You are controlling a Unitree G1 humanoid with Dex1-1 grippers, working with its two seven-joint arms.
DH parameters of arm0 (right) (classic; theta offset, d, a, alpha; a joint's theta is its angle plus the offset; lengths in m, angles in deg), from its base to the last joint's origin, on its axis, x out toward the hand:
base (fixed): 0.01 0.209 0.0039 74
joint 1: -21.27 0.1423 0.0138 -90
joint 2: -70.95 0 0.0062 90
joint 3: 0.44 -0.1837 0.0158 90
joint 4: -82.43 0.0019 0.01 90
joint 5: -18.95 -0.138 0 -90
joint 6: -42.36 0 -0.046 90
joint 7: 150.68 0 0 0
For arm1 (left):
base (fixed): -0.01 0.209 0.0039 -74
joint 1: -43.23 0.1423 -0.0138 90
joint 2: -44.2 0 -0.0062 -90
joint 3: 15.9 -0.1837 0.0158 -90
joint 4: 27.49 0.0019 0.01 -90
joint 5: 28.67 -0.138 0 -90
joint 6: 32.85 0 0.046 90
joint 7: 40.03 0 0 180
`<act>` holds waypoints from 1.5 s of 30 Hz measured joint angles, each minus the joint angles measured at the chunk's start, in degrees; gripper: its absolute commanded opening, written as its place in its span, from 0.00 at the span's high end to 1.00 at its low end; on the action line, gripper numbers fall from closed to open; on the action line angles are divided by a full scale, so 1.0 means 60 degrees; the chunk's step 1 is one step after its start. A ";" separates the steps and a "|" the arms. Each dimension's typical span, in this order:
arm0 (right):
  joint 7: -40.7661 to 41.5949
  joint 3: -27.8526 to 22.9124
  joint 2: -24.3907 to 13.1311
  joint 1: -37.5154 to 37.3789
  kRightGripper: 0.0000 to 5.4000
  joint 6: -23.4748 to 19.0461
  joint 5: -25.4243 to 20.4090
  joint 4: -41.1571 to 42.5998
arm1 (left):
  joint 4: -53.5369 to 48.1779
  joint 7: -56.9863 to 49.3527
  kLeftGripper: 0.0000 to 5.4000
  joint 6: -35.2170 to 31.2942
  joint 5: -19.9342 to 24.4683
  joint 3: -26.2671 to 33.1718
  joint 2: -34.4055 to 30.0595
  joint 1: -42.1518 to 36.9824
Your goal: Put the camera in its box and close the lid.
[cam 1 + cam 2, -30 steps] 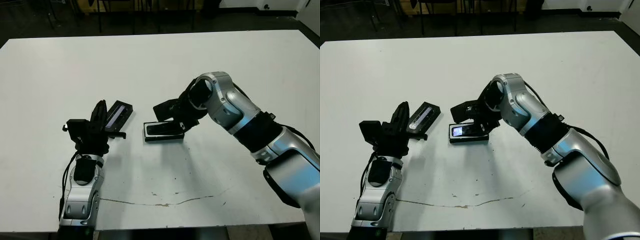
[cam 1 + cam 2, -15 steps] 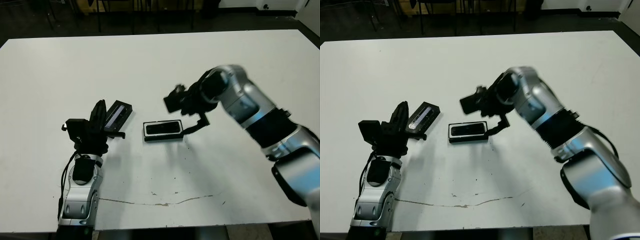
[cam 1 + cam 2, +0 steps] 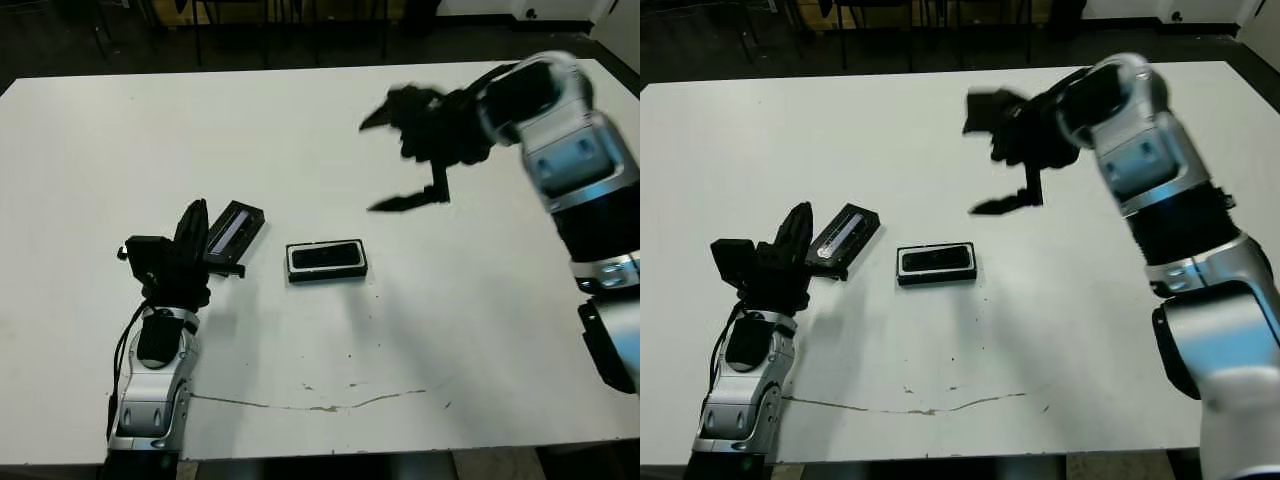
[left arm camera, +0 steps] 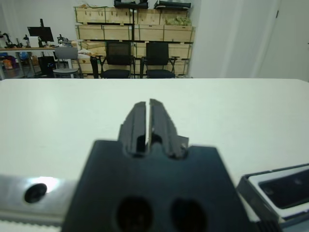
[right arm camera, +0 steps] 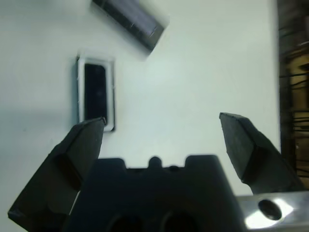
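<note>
Right arm's black fingers [image 5: 87, 145] spread wide, holding nothing, up over the white counter [image 3: 300, 120]. Left fingers [image 4: 147, 121] pressed together, empty. Slim black bar camera [image 3: 326, 257] lies inside white-lined black tray box [image 3: 292, 262], mid-counter; flat black lid w/ glossy strip [image 3: 234, 229] just beside left fingers.

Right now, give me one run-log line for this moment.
camera: in box | lid: off, beside box | right gripper: open, raised clear | left gripper: shut, by lid | next: fit lid
</note>
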 measured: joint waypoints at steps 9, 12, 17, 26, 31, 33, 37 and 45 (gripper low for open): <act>-0.4149 -0.1148 0.1272 -0.3944 0.22 0.0080 -0.0626 0.2235 | -0.0146 0.0046 1.00 0.0013 0.0042 0.0189 -0.0060 0.0103; -0.4775 -0.0931 0.1430 -0.4592 0.33 0.0423 -0.0564 0.2636 | -0.0244 0.0095 1.00 -0.0099 0.0052 0.0234 -0.0107 0.0164; -0.5494 -0.0446 0.1615 -0.5185 0.50 0.1042 -0.0367 0.2820 | -0.0422 0.0160 1.00 -0.0255 0.0062 0.0260 -0.0156 0.0208; -0.6263 0.0256 0.1947 -0.5521 0.80 0.1314 0.0100 0.2753 | -0.0468 0.0188 1.00 -0.0334 0.0092 0.0245 -0.0219 0.0218; -0.6521 0.0595 0.2052 -0.5531 0.97 0.1310 0.0282 0.2749 | -0.0467 0.0188 1.00 -0.0334 0.0092 0.0206 -0.0224 0.0218; -0.6549 0.0741 0.2111 -0.5535 1.00 0.1266 0.0367 0.2747 | -0.0467 0.0188 1.00 -0.0334 0.0097 0.0192 -0.0224 0.0218; -0.6643 0.0977 0.2184 -0.5563 1.00 0.1166 0.0576 0.2691 | -0.0468 0.0181 1.00 -0.0334 0.0096 0.0176 -0.0224 0.0224; -0.6643 0.1300 0.2143 -0.5781 1.00 0.0859 0.1086 0.2430 | -0.0501 0.0155 1.00 -0.0335 0.0088 0.0169 -0.0223 0.0320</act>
